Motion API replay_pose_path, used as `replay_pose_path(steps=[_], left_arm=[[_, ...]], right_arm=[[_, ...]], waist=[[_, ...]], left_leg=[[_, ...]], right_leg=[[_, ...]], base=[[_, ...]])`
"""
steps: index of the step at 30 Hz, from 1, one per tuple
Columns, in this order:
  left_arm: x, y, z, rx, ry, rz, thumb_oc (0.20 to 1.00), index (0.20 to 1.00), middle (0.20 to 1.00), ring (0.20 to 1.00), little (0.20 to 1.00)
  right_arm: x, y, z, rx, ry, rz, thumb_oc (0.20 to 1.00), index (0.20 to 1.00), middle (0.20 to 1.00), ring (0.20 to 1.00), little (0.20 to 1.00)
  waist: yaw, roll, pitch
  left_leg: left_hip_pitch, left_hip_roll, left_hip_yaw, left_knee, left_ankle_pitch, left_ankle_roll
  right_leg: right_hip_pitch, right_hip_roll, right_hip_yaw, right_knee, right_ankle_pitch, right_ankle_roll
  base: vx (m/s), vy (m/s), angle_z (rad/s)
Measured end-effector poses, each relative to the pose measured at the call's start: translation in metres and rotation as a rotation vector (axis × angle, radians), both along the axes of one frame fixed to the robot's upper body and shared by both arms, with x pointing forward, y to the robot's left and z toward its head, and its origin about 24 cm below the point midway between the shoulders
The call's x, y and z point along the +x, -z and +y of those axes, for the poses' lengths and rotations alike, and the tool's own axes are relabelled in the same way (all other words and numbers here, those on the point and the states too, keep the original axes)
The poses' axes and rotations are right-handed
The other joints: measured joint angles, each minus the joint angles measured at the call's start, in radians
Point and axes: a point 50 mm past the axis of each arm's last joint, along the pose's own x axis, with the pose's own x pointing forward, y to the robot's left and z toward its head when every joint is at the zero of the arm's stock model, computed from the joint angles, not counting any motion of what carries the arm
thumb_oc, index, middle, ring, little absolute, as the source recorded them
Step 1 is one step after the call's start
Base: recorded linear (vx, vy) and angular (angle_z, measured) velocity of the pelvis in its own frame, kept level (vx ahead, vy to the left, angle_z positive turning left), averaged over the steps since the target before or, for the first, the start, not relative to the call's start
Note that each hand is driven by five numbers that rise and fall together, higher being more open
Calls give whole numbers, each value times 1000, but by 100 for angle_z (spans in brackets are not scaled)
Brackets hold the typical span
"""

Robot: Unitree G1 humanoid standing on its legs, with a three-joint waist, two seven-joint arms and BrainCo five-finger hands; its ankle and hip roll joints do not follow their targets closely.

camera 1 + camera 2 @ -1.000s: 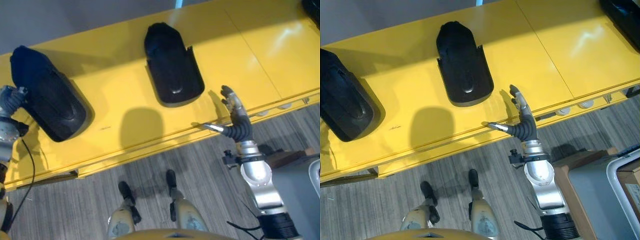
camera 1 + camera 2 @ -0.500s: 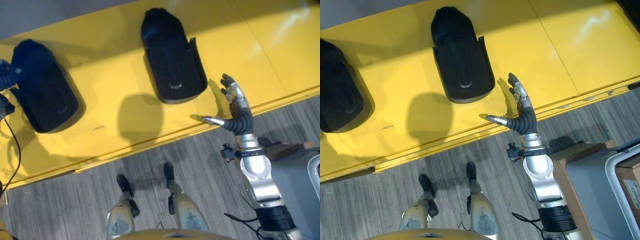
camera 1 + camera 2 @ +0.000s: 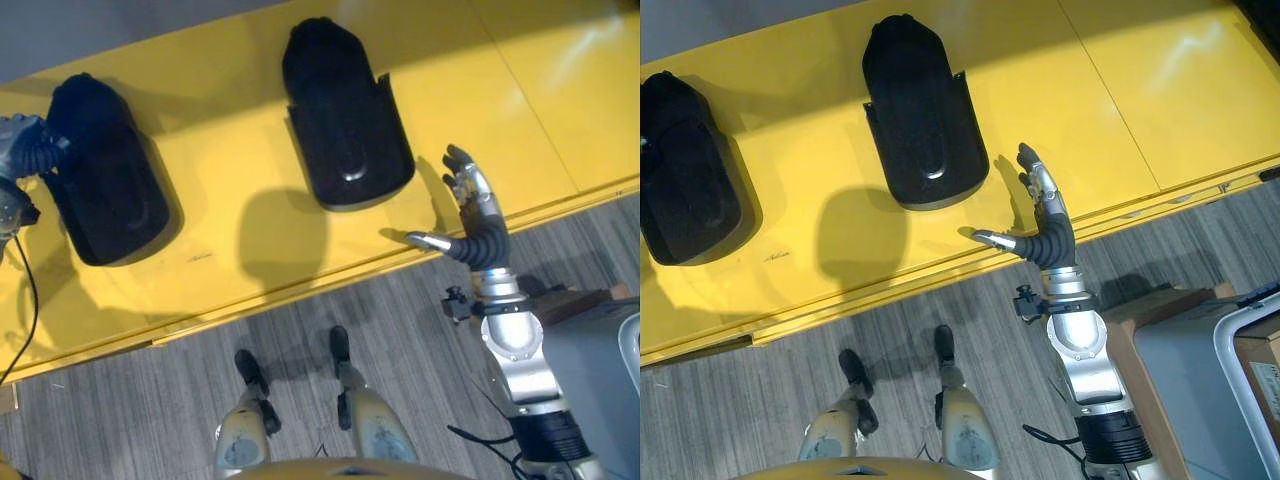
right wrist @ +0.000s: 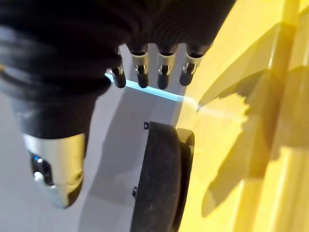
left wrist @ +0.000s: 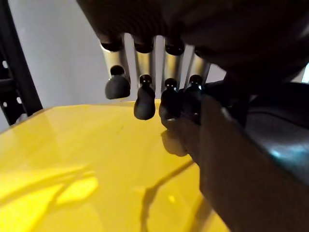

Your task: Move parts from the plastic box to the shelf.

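Two black moulded parts lie on the yellow shelf. One part lies in the middle, free of both hands. The other part lies at the far left, and my left hand is at its left long side. In the left wrist view its fingers curl down against the rim of that part. My right hand hovers open over the shelf's front edge, right of the middle part and apart from it. The right wrist view has straight fingers and the middle part edge-on.
A grey plastic box stands on the floor at the lower right, beside my right arm, with a brown board at its near side. The shelf's front lip runs across above striped grey floor. Bare yellow surface lies right of the middle part.
The left black part has slid a little to the right and turned more upright with my left hand at its left side. The right hand has stayed nearly still; the camera shifted early on.
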Motion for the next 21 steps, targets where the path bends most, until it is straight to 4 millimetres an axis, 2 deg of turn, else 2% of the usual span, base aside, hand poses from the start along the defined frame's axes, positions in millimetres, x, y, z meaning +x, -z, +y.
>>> replay_pose_path(steps=[12,21], left_arm=[[0,7,-17,252,125,147,200,200,200,200,200],[1,27,-30,488,207,264,200,200,200,200,200]], right_arm=[[0,-4,1,21,-15,-28,1000,1000,1000,1000,1000],[0,-6,3,24,-30,-53,1000,1000,1000,1000,1000]], waist=[[-9,10,-6],[-24,23,-24]], left_leg=[[9,-1,9,0,3,2],[9,-1,23,0,3,3]], right_leg=[[1,1,10,0,9,-13],[-6,3,19,0,14,-18]], base=[[5,16,-2],[3,13,-3]])
